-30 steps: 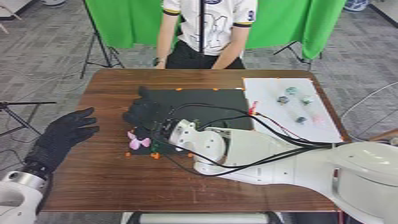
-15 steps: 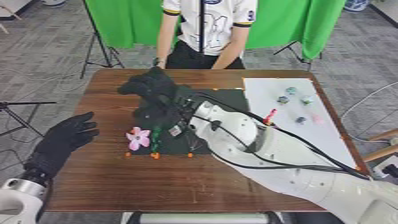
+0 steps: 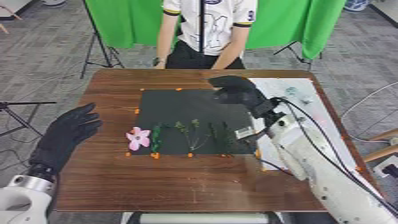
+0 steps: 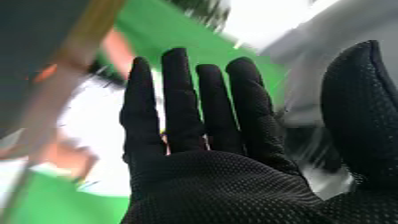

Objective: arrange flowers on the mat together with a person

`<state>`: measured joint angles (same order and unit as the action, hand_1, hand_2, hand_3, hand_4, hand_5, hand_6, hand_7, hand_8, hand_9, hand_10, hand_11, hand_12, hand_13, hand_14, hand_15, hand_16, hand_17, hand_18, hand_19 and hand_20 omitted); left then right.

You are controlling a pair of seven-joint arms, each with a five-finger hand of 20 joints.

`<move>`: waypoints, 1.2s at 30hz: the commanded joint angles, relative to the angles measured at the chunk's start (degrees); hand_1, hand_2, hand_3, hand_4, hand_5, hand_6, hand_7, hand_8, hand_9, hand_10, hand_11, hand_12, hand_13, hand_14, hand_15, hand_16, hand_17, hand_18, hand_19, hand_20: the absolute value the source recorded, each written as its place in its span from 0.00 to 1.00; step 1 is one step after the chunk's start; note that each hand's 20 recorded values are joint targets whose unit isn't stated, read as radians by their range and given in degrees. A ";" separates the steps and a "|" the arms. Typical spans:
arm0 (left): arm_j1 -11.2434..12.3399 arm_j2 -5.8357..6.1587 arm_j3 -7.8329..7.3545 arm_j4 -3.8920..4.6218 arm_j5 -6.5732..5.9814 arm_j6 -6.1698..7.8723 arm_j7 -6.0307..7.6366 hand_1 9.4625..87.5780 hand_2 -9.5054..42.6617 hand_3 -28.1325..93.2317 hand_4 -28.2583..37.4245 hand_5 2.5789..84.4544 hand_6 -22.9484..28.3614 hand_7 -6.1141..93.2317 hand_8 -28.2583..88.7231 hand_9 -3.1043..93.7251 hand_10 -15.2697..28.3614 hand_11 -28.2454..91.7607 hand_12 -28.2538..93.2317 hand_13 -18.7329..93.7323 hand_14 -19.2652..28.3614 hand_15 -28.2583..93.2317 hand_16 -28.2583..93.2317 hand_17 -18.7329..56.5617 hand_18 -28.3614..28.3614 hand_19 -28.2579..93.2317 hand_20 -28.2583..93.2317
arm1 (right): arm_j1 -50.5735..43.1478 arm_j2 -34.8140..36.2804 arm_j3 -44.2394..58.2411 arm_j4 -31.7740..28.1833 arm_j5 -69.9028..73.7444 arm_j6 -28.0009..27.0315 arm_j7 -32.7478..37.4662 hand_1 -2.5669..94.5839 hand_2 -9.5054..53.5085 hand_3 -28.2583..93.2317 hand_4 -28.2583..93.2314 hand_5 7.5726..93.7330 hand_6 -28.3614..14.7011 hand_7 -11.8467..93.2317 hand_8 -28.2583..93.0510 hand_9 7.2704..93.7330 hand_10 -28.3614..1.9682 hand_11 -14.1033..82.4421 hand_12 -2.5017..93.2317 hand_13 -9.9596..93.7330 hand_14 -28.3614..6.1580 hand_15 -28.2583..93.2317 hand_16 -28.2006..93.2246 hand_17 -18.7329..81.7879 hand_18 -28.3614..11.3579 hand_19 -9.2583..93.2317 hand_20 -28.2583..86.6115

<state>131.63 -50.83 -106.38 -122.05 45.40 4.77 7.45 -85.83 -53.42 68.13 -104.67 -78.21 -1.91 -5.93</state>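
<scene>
- Pink flower [image 3: 138, 139] lies on the black mat [image 3: 191, 102], beside green stems [image 3: 156, 138].
- Right hand [image 3: 236, 92], straight-fingered and empty, seems between placements.
- Next likely: fetching another from the white sheet [image 3: 272, 86].

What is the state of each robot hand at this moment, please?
Left hand: open, fingers relaxed, nothing seen in it.
Right hand: open, fingers straight, holding nothing.

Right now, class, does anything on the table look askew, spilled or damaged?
One thing looks askew: the pink flower laps over the left edge of the dark mat, while the green sprig beside it lies inside. Nothing appears spilled or damaged.
</scene>
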 commanded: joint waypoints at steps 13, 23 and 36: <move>0.01 -5.54 2.67 -0.14 0.59 1.09 0.69 0.20 0.13 0.80 0.05 0.37 0.51 0.29 0.15 0.31 0.60 0.44 0.39 0.35 0.66 0.47 0.25 0.16 0.84 0.63 0.31 | -39.92 -3.31 35.31 -13.29 27.38 4.95 -0.76 0.22 0.13 0.94 0.02 0.40 0.52 0.23 0.16 0.38 0.54 0.23 0.24 0.43 0.47 0.42 0.43 0.32 0.26 0.48 0.44; -1.47 -8.22 3.90 1.25 1.19 -1.20 -0.34 0.21 0.13 0.80 0.05 0.38 0.51 0.29 0.15 0.32 0.61 0.44 0.38 0.36 0.68 0.49 0.24 0.16 0.85 0.63 0.31 | -40.95 -7.52 35.17 -13.27 22.76 3.10 0.15 0.23 0.13 0.93 0.01 0.42 0.58 0.24 0.15 0.41 0.60 0.24 0.24 0.45 0.47 0.44 0.43 0.31 0.19 0.55 0.47; -5.52 -7.10 7.31 2.97 0.63 -1.21 0.21 0.21 0.13 0.80 0.06 0.38 0.51 0.29 0.15 0.31 0.60 0.44 0.38 0.38 0.68 0.52 0.24 0.19 0.86 0.70 0.36 | -43.49 -7.12 34.11 -13.99 28.54 6.27 0.34 0.23 0.12 0.94 0.02 0.41 0.58 0.26 0.15 0.40 0.56 0.26 0.25 0.45 0.47 0.48 0.42 0.30 0.19 0.57 0.48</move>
<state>123.17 -57.73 -98.61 -118.40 48.81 3.32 7.69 -127.95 -60.72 102.95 -118.62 -46.73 2.61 -5.38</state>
